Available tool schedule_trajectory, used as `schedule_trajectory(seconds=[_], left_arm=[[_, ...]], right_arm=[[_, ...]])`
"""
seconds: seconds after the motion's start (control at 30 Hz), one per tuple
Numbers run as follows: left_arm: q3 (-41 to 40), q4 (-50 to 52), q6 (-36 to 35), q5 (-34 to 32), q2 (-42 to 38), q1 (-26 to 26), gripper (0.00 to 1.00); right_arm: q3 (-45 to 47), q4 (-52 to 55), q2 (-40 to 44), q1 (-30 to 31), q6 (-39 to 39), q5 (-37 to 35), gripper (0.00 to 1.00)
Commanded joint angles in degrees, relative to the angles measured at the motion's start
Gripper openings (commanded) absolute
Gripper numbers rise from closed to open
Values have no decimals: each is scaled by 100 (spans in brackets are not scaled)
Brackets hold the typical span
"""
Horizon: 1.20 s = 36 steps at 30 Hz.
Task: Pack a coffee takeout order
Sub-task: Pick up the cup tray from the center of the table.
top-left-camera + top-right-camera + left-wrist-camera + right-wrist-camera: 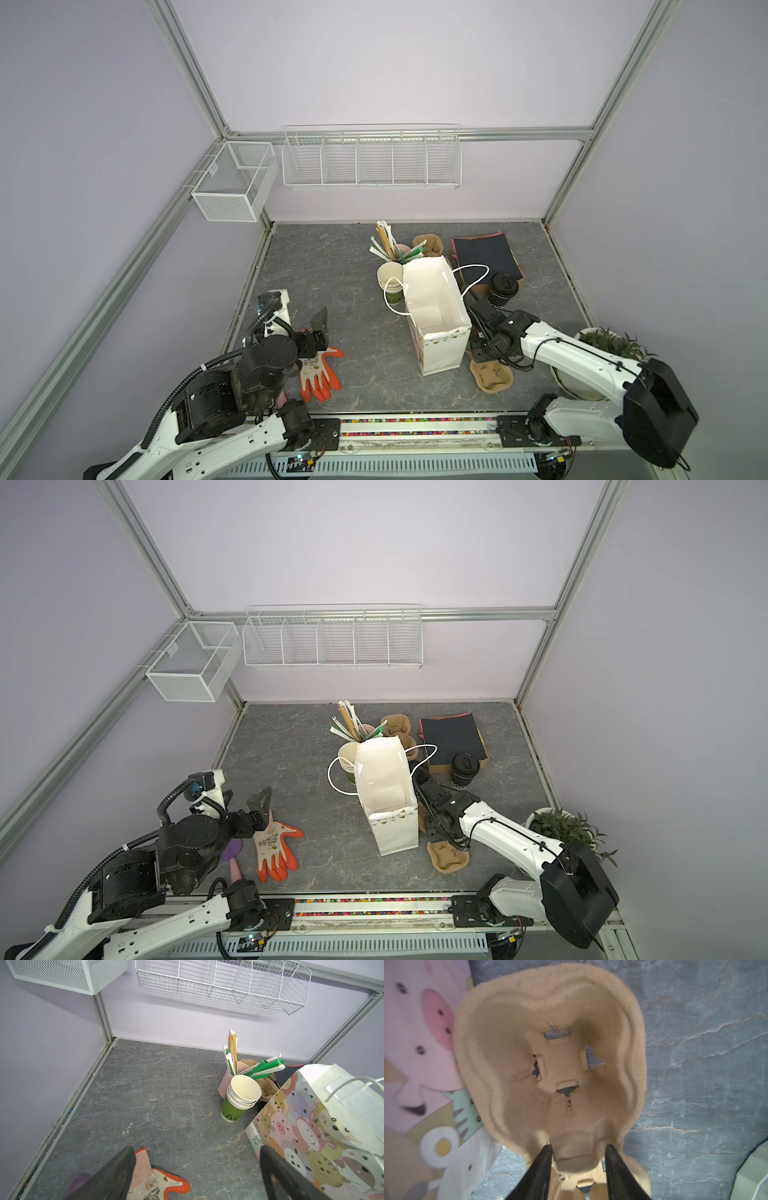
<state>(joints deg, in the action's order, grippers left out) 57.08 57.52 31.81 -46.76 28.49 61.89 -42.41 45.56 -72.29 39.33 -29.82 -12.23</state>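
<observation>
Carrier [550,1064] pickup under way, by the look of it. Right gripper [577,1147] low over it, jaws half parted and astride the narrow waist between the two wells, each tip at or against a pulp wall; cannot tell whether pinching yet. Carrier flat on the desk [332,270], just beside the bag [440,349] on the bag's right, long axis roughly from the bag's base toward the front edge, waist crosswise between the jaws. So straight below the right gripper and well apart from the left gripper [197,1148], wide open, empty, above an orange glove [158,1180] on the bag's other side. Right arm plainly the nearer. Likely next: close on the waist, lift, swing over to the bag's open mouth directly alongside. Cup [503,289] upright with lid on, behind the right arm, touching or just beside the stack of black sheets [486,253]; neither packed yet

Hard to make out: in both top views one end of the carrier hidden beneath the right wrist; in the right wrist view one well whole, the other cut off at the frame edge, bag print blurred. Spare carriers [428,245] behind the bag, half hidden by it. Bag's inside only partly in view, seemingly with nothing in it
</observation>
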Motion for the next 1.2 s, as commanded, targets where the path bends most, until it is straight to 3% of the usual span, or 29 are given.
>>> schedule_trajectory(seconds=[0.0, 0.53, 0.87, 1.17], left_arm=[[-48, 201, -87, -176, -2, 0, 93], [-48, 208, -88, -193, 78, -1, 94], [-48, 197, -96, -173, 95, -6, 94], [-48, 198, -109, -134, 113, -10, 94]], right_arm=[[-22, -55, -65, 49, -49, -74, 43], [128, -19, 217, 52, -231, 21, 35], [-35, 702, 1330, 49, -634, -210, 33], [-759, 1699, 2148, 48, -812, -566, 34]])
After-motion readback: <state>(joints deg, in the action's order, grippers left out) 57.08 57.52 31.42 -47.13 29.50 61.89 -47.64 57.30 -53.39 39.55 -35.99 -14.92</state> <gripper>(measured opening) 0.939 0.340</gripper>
